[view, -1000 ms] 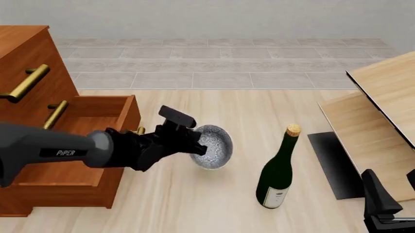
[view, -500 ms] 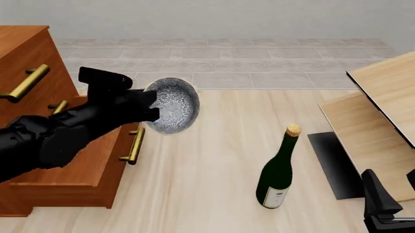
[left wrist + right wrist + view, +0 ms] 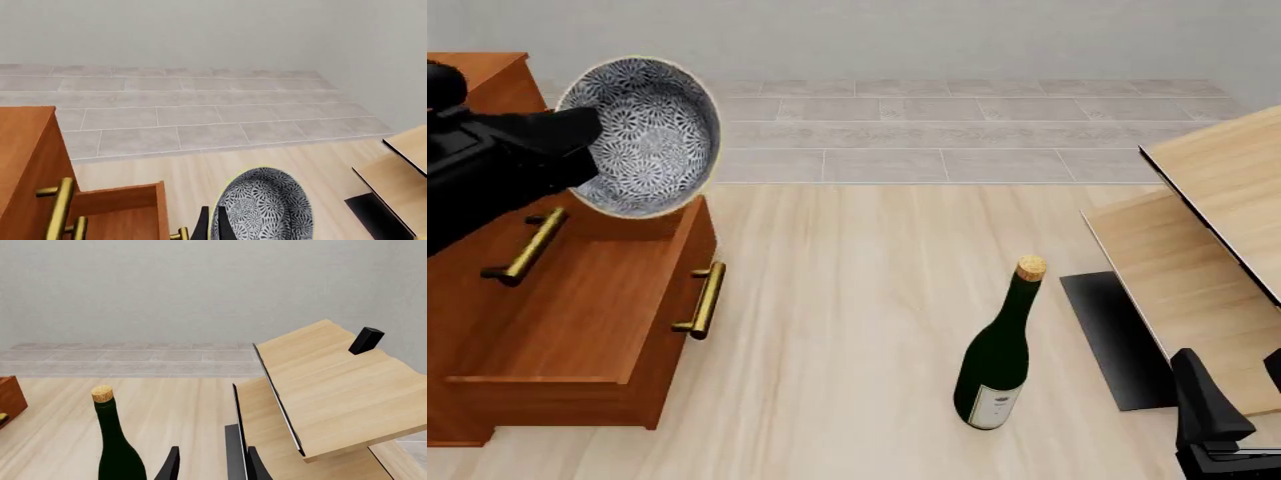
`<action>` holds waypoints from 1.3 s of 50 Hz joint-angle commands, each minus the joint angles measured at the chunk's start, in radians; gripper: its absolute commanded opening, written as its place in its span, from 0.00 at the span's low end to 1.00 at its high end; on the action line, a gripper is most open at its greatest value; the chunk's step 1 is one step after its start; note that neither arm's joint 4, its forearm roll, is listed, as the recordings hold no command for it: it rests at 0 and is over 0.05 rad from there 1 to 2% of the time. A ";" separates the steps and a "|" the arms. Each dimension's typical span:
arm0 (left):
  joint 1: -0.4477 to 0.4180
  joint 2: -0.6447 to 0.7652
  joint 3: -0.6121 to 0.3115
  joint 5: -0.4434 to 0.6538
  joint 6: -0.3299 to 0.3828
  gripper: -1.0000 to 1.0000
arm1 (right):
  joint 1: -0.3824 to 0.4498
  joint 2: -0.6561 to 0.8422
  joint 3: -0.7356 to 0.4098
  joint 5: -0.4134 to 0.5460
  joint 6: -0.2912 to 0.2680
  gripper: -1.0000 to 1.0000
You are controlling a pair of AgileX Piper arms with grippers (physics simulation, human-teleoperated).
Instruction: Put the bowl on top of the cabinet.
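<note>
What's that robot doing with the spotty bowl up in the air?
The left claw grips the bowl by its rim and holds it high, tipped on its side, beside the cabinet. It isn't on top yet. One drawer sticks out. The right claw waits low near the wine bottle, holding nothing.

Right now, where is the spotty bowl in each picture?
Front view: the bowl is up high at the left, tilted on its side, held by the left hand in front of the cabinet.
Left wrist view: it fills the low middle.
Right wrist view: not in it.
Shared landmark: the cabinet's brass handles, in front and left wrist views.
</note>
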 commanded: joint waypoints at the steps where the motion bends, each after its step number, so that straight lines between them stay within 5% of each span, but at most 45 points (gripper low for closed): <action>1: 0.060 -0.088 -0.084 0.110 -0.059 0.00 | 0.000 0.000 0.000 0.000 0.000 1.00; 29: 0.339 -0.138 -0.282 0.250 -0.250 0.00 | 0.000 0.000 0.000 0.000 0.000 1.00; 54: 0.524 -0.120 -0.334 0.318 -0.460 0.00 | 0.000 0.000 0.000 0.000 0.000 1.00; 65: 0.675 -0.086 -0.341 0.377 -0.560 0.00 | 0.000 0.000 0.000 0.000 0.000 1.00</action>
